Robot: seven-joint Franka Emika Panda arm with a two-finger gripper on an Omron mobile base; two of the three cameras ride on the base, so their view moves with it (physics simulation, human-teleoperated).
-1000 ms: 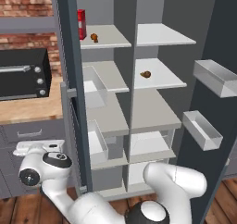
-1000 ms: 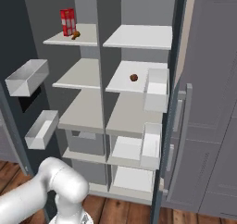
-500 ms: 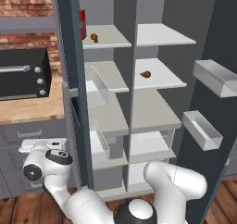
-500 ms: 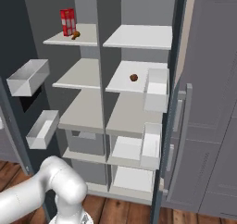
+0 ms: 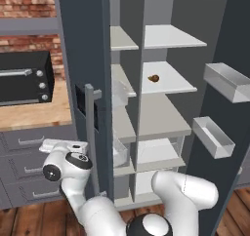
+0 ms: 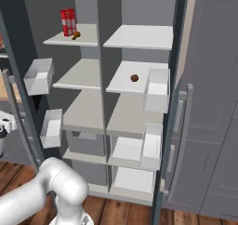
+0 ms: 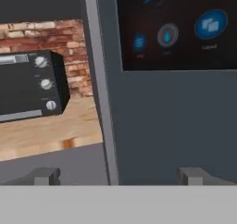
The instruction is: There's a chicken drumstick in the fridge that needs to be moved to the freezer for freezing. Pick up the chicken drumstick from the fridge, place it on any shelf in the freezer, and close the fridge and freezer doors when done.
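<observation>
Slate-blue freezer door point(image 7: 176, 126) blocks the wide-spread gripper point(image 7: 118, 174), black toaster oven point(image 7: 28, 82) on wooden counter point(image 7: 46, 135) beside it

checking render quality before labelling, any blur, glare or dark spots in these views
Hand view: soft and blurry, the freezer door's black panel close up with smeared blue icons, the toaster oven fuzzy. Left base view: even light, no glare, the drumstick small but distinct. Right base view: flat lighting, the red carton sharp, cabinet interior evenly grey with only faint shadows.
</observation>
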